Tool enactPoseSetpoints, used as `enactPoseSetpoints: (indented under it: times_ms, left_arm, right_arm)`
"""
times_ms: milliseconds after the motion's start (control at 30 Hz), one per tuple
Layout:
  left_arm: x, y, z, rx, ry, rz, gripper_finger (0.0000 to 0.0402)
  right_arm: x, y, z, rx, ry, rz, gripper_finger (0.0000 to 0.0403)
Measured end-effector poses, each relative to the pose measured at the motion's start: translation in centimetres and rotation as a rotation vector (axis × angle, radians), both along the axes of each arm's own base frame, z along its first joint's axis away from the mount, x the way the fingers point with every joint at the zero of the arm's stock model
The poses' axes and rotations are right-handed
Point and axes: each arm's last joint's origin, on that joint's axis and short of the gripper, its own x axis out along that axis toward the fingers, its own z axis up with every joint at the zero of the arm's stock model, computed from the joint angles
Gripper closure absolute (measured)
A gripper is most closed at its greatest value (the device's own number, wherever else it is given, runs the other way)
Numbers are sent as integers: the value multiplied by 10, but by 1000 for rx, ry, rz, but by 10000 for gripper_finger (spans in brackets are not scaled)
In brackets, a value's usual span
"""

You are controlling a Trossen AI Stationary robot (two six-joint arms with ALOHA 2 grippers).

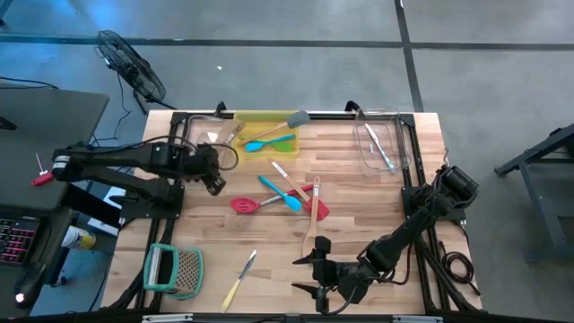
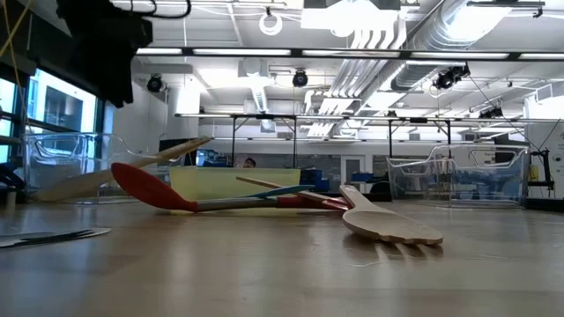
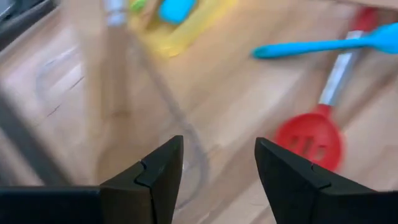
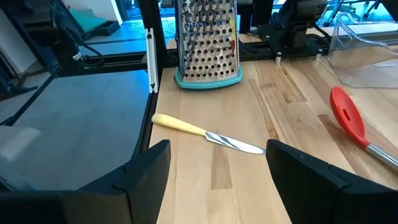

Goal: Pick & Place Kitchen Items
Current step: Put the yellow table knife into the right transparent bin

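I am between picks: my left gripper (image 1: 213, 182) hangs empty with fingers spread above the table's left side, near the red spatula (image 1: 244, 205). My right gripper (image 1: 309, 274) waits, also spread and empty, at the near edge, facing the yellow-handled knife (image 4: 205, 135). The other kitchen items lie in a loose pile mid-table (a few already on the yellow tray (image 1: 254, 117)). Next, I judge, I must descend squarely over one handle.
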Motion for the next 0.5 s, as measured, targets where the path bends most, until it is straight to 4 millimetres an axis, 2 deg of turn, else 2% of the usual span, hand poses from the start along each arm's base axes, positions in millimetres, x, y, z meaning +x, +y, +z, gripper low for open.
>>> enactPoseSetpoints:
  times_ms: [133,200,333,500]
  left_arm:
    - [8,-10,4,65,-70,-95,208]
    - [14,-11,7,138,-117,-72,208]
    - [32,-12,9,287,-226,32,208]
    - [53,-15,14,353,-279,-111,208]
  right_arm:
    - [-1,-2,-3,-75,27,-2,145]
    - [0,-7,-7,-106,57,-25,145]
    - [3,-25,-19,-65,173,-132,145]
    - [-4,-53,-37,-110,396,-273,145]
